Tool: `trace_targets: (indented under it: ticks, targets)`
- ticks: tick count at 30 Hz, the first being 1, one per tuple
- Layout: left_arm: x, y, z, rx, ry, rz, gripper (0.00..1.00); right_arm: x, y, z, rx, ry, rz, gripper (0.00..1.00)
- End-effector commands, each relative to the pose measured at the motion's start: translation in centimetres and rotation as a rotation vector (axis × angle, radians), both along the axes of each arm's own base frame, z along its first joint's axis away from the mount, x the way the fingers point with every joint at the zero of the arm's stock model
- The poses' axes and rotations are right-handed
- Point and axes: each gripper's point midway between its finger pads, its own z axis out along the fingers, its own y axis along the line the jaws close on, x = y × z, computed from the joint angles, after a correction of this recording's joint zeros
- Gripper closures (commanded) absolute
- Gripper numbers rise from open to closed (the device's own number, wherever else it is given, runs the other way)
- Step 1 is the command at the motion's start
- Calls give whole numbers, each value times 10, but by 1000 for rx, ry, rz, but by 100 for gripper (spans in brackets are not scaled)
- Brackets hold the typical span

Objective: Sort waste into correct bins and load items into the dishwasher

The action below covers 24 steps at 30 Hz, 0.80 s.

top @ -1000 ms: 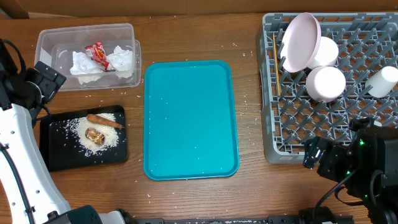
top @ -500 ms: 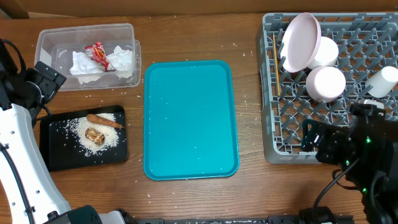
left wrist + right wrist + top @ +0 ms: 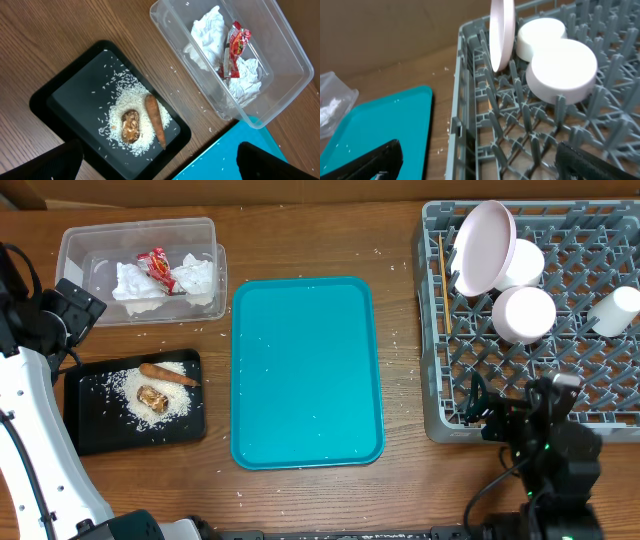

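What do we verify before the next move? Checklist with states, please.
1. No items on teal tray: ok, only specks.
2. Both napkins and wrapper inside clear tub: ok.
3. All rice, food stick and lump on black tray: ok.
4. Upright plate, bowl, cup and wooden stick in dish rack: ok.
5. Both left end effector and right end effector open, holding nothing: ok.
6. No stray grains on table: not ok, specks scattered.
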Motion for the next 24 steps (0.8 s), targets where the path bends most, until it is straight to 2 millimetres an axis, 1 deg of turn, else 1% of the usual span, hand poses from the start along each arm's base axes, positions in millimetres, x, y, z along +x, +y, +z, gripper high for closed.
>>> trace_targets:
  ticks: [1, 5, 9, 14, 17, 20, 22, 24]
  targets:
    - [0, 3, 9, 10, -25, 26, 0, 2, 5, -9, 5, -100, 34, 0]
    - [0, 3, 9, 10, -25, 26, 0, 5, 5, -18, -1, -197, 34, 0]
    - [0, 3, 9, 10, -25, 26, 0, 5, 3, -18, -8, -285, 26, 0]
    - [0, 3, 9, 10, -25, 26, 0, 3, 4, -17, -11, -348, 28, 0]
    - [0, 3, 9, 10, -25, 26, 0, 2, 4, -10, -14, -403, 28, 0]
    - [0, 3, 9, 10, -25, 26, 0, 1, 1, 5, -22, -461, 14, 0]
    - [0, 3, 9, 10, -25, 26, 0, 1, 1, 7, -23, -469, 11, 0]
    - [0, 3, 9, 10, -25, 26, 0, 1, 1, 2, -22, -451, 12, 0]
